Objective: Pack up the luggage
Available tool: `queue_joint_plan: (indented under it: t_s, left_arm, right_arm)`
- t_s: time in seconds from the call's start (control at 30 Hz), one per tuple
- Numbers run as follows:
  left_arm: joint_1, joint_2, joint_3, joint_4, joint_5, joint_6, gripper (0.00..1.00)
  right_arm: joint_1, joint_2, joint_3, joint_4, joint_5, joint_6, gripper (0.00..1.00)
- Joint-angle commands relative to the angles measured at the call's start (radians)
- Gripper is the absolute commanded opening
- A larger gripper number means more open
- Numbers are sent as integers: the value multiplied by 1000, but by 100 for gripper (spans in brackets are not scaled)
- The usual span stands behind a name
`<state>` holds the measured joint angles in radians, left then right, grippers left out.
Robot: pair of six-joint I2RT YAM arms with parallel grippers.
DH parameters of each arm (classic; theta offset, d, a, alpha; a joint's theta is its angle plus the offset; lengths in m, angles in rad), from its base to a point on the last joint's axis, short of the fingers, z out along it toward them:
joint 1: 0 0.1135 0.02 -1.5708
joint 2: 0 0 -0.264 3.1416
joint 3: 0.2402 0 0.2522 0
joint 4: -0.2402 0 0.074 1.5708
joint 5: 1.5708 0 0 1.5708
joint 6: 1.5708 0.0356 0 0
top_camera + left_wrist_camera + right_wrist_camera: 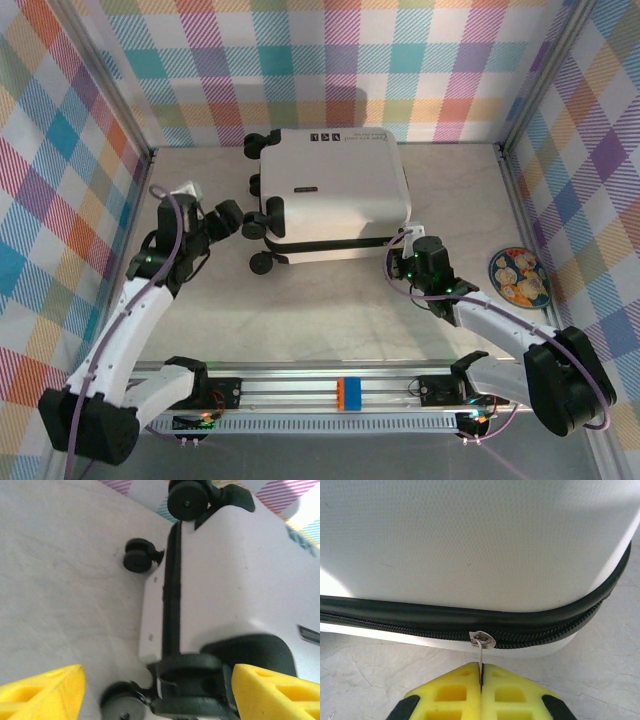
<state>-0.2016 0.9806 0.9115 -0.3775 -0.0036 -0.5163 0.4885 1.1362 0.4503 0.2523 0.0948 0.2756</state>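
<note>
White luggage point(335, 185) flat, closed

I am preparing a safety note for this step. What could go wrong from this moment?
1. The right gripper pinches only the end of the thin zipper pull; the tab may slip out under tension.
2. The left gripper is open beside a wheel, not clamped, so the luggage may slide or turn on the smooth table instead of the zipper moving.
3. If the slider goes toward the nearby curved corner, it may jam there.
</note>
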Motion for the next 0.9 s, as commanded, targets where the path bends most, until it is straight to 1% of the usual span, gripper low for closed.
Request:
queue_joint_plan:
  t_s: [0.0, 0.03, 0.07, 0.23, 0.43, 0.5, 0.67, 0.77, 0.87]
  left_arm:
    - [-9, -52, -105, 88, 100, -209, 79]
    - [-15, -62, -126, 89, 97, -246, 79]
    - [-23, -72, -151, 149, 104, -276, 80]
    - [-59, -81, -230, 290, 120, -393, 82]
    - [-137, -37, -291, 449, 73, -496, 85]
    - [-166, -3, -305, 498, 39, -521, 85]
    - [-230, 97, -283, 538, -33, -564, 86]
    - [-261, 134, -268, 520, -125, -587, 86]
    - [-264, 159, -271, 518, -206, -639, 83]
  right_arm:
    - [23, 2, -5, 74, -39, -12, 0]
    - [22, 2, -5, 74, -39, -12, 0]
    - [24, 2, -5, 74, -40, -12, 0]
    - [28, 2, -4, 69, -38, -15, 0]
    - [33, 5, -5, 68, -32, -13, 0]
    - [36, 5, -5, 68, -32, -13, 0]
    - [42, -7, -5, 56, -26, -16, 0]
    - [45, -21, -10, 51, -23, -16, 0]
    - [54, -37, -18, 50, -22, -9, 0]
